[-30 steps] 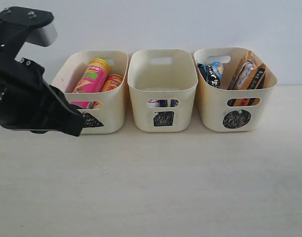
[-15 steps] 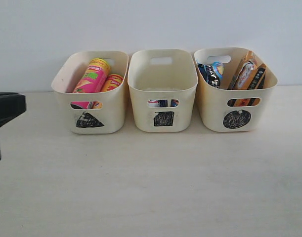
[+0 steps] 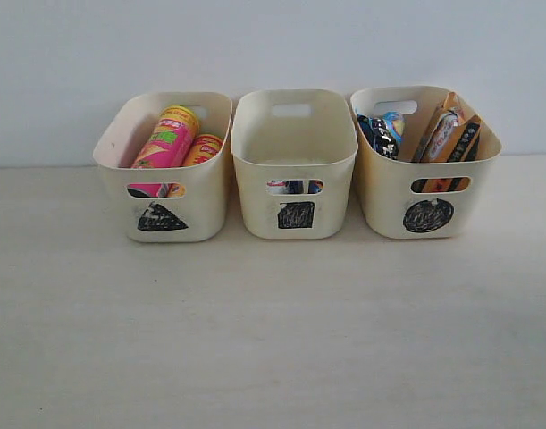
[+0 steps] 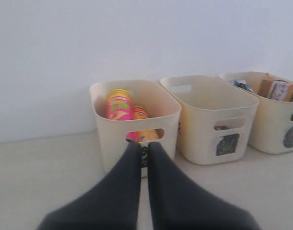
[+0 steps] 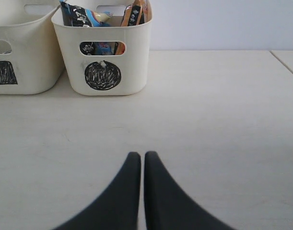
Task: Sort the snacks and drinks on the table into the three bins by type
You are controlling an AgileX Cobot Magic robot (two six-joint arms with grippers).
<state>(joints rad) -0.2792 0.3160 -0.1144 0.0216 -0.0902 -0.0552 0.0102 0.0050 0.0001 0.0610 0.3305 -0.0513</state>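
Standing in a row at the back of the table (image 3: 273,340), the three bins (image 3: 295,159) hold every item you were asked to sort. The triangle bin (image 3: 205,201), on the left of the exterior view, carries the pink Lay's can (image 3: 165,141) and the yellow can (image 3: 202,148), both leaning toward its rear wall. The square bin (image 3: 255,210) in the middle shows only slivers of the drink cartons (image 3: 295,187) through its front handle cut-out; you cannot tell one carton from the other there. The circle bin (image 3: 380,210) on the right holds the blue-black bag (image 3: 378,134) toward its left side and the orange bag (image 3: 444,134) toward its right. Your left gripper (image 4: 143,145) hangs in front of the triangle bin, jaws pressed together on nothing. Your right gripper (image 5: 138,154) sits well above the table, well in front of the circle bin, jaws likewise together and empty.
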